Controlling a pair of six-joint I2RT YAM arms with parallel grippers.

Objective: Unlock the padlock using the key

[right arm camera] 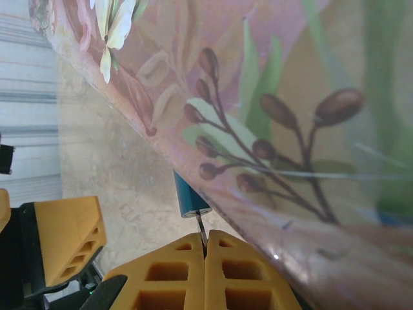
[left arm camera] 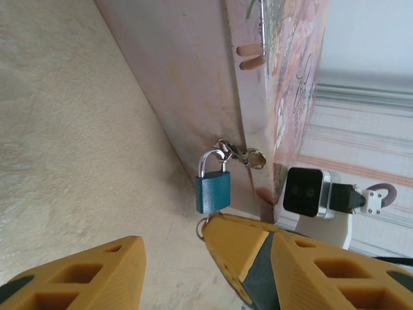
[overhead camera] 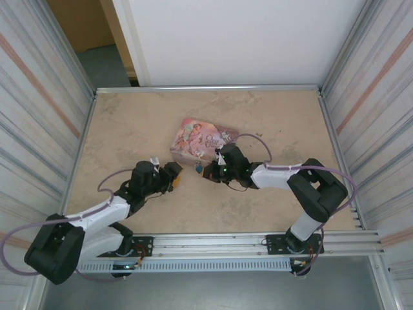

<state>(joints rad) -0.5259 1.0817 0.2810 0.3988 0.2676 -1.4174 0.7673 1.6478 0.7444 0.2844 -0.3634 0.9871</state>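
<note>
Right end effector (right arm camera: 205,247) closed on the key (right arm camera: 201,226), thin blade sticking out past its fingertips, tip meeting the bottom of the blue padlock (right arm camera: 191,196) right ahead; how deep it sits can't tell. Padlock hangs by its silvery shackle (left arm camera: 213,161) from the hasp (left arm camera: 242,155) on the side of the pink illustrated tin (left arm camera: 187,77), tin just beyond both end effectors on the table (left arm camera: 58,129). Left end effector (overhead camera: 174,175) open, fingers spread, gripping nothing, tips close to the padlock, facing the right end effector
</note>
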